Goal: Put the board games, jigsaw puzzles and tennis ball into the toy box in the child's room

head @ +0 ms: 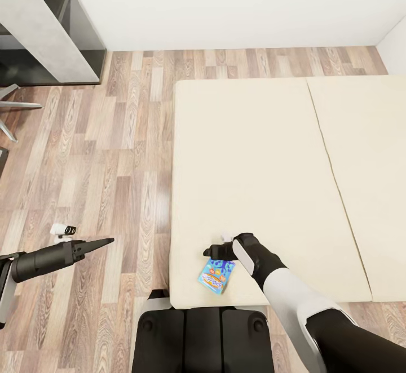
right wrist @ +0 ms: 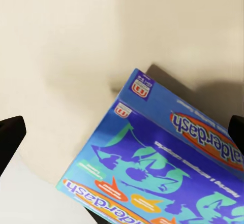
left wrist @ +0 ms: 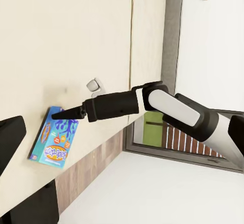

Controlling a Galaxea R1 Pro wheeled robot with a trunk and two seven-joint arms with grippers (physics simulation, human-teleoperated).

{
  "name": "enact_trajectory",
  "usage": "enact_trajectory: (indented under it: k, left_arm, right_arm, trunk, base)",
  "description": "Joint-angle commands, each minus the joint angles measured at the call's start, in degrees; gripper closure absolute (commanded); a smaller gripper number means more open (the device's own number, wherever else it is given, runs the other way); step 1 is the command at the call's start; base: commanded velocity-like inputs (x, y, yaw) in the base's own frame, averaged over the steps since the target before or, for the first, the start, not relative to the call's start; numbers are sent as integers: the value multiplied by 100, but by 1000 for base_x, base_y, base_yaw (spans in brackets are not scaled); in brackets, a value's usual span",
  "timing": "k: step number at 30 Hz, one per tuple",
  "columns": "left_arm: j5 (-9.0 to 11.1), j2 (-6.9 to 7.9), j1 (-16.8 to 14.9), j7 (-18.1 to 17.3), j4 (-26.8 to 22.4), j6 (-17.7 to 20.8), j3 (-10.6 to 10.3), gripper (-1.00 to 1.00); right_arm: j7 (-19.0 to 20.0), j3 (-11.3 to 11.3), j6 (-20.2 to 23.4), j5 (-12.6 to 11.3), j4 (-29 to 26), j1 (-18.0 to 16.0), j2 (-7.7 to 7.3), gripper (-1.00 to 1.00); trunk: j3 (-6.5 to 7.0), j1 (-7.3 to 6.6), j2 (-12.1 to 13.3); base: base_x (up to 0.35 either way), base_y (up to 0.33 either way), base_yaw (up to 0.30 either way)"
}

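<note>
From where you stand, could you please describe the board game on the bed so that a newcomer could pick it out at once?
Look to the large cream bed on the wood-plank floor, then to its near edge just ahead of the robot. There the right gripper hangs over a small flat box, the blue board game. Its bright blue cartoon cover with an orange logo is the only colour on the plain mattress.

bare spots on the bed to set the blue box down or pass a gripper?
Nearly the whole cream mattress is bare: everything from the wall-side edge down to the right gripper, plus the second mattress section past the seam. The one crowded spot is the near corner, where the blue board game lies under that gripper.
</note>
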Motion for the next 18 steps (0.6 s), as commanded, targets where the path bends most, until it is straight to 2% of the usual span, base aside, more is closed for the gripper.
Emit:
enact_trajectory:
  k: [1, 18]
  left_arm:
    - [-6, 1, -1, -25, -1, 61, 0, -100]
    - [-6, -10, -1, -25, -1, 61, -7, -100]
  right_arm:
    - [17, 16, 20, 21, -5, -2, -2, -100]
    - [27, -13, 32, 9, -10, 3, -70, -100]
  trunk:
    - [-6, 3, -9]
    - [-6, 3, -9]
  base:
    - [0, 0, 0]
    - [0, 0, 0]
